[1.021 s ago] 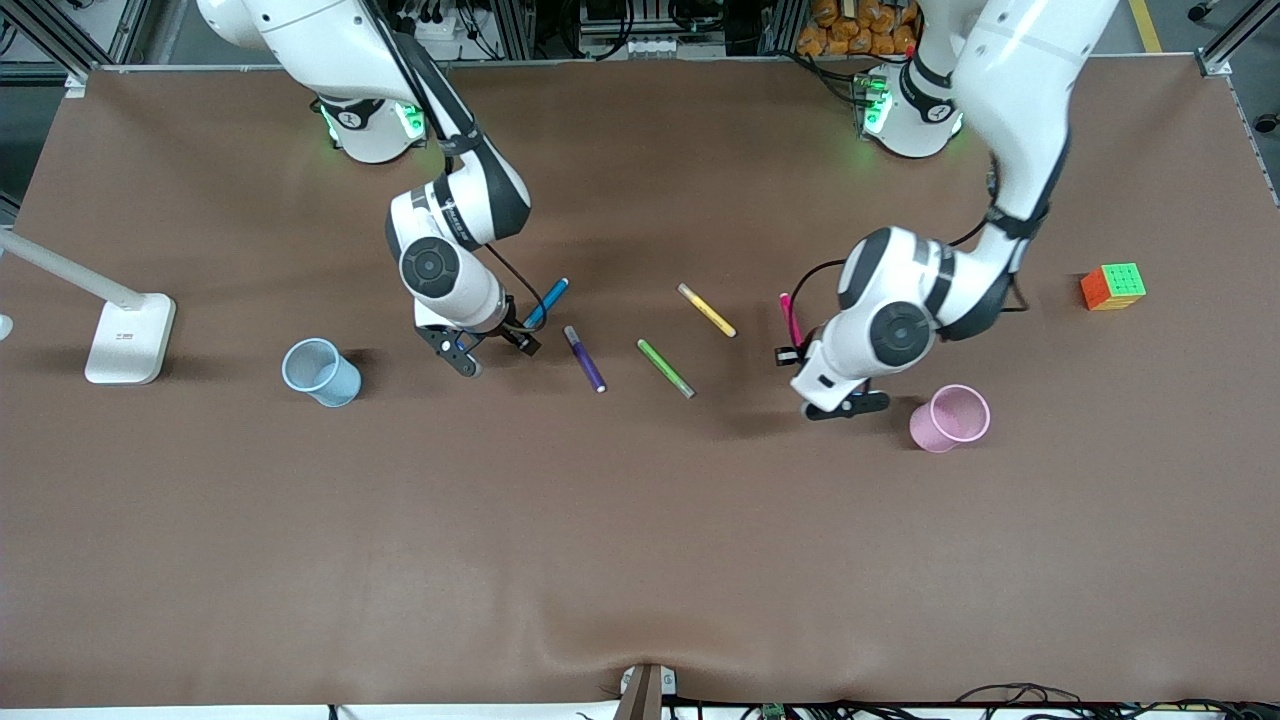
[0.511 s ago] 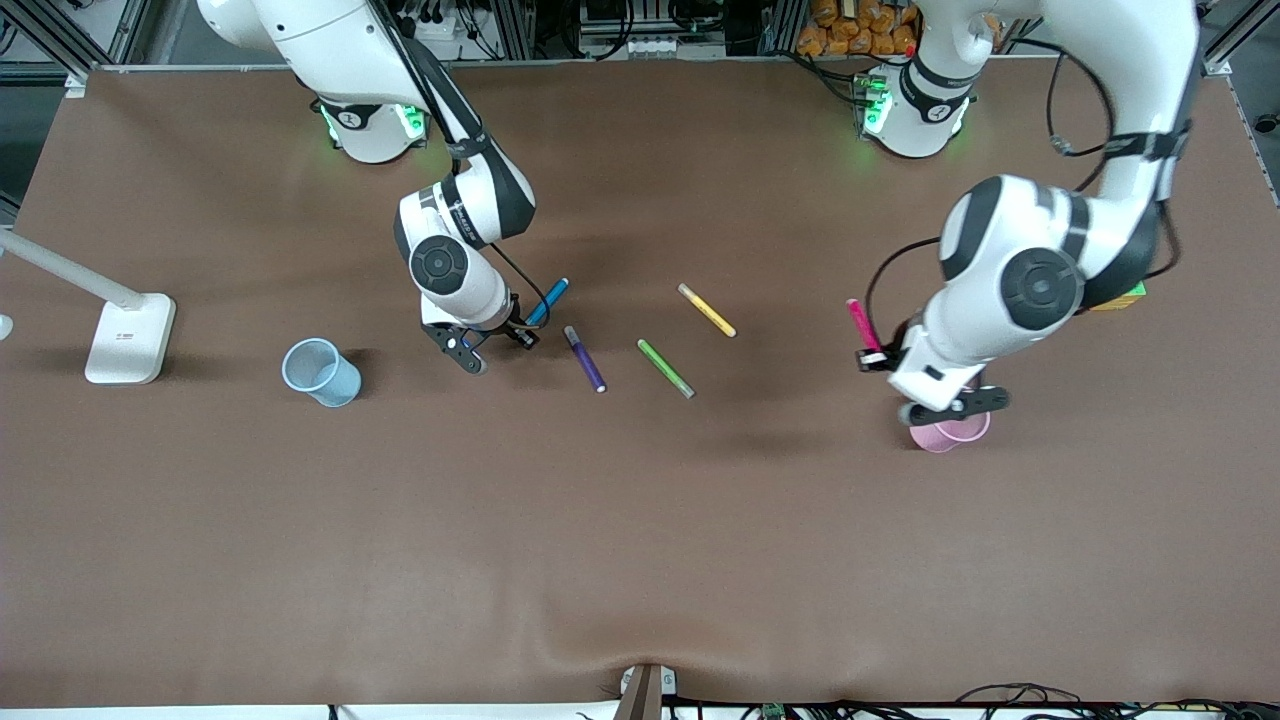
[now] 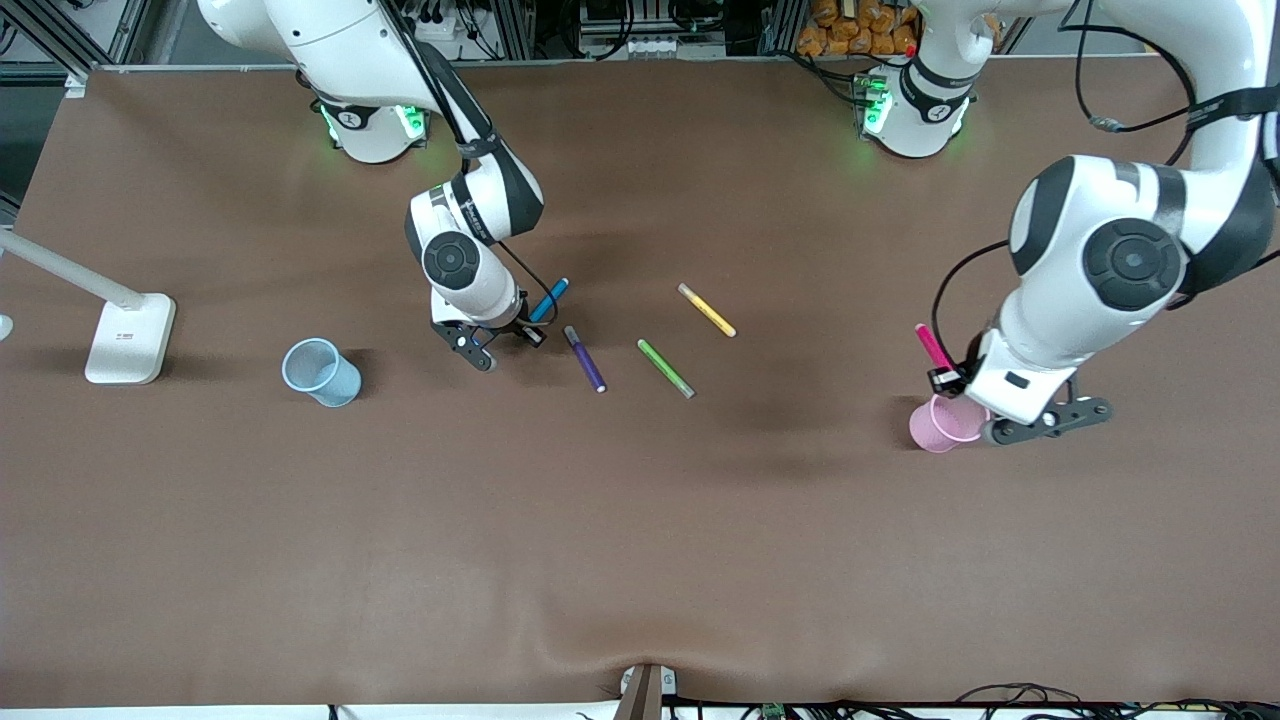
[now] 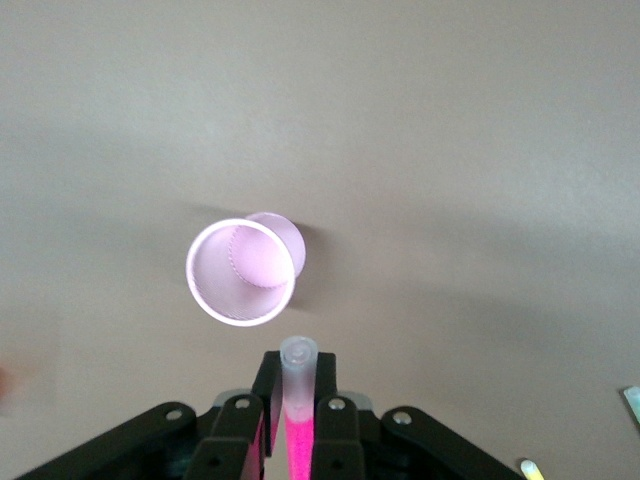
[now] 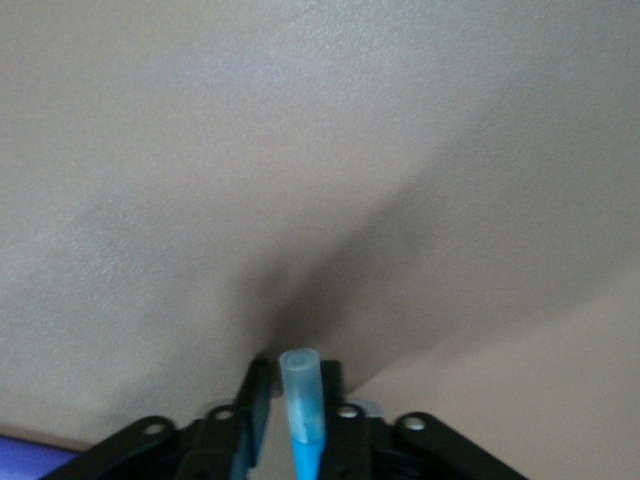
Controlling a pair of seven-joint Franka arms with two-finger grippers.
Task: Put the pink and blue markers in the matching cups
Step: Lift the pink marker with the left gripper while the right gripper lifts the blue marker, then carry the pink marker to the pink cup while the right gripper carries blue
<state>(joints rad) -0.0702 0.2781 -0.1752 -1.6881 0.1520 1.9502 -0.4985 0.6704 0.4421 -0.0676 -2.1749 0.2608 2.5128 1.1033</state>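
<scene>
Both jaws grip pens | pink marker [image 4: 298, 420] low end hidden | blue marker [image 5: 303, 420] same

Matt brown table cover [image 3: 640, 520], perhaps cloth, translucent plastic pink cup [image 4: 243, 271], glossy white arms

A robotics laboratory is shown. Two white robot arms [image 3: 470, 240] are mounted on a wide table covered with brown matte cloth [image 3: 640, 520]. Along its edge, grey aluminium frame profiles [image 3: 60, 40] and bundles of black cables [image 3: 830, 70] are seen.
</scene>
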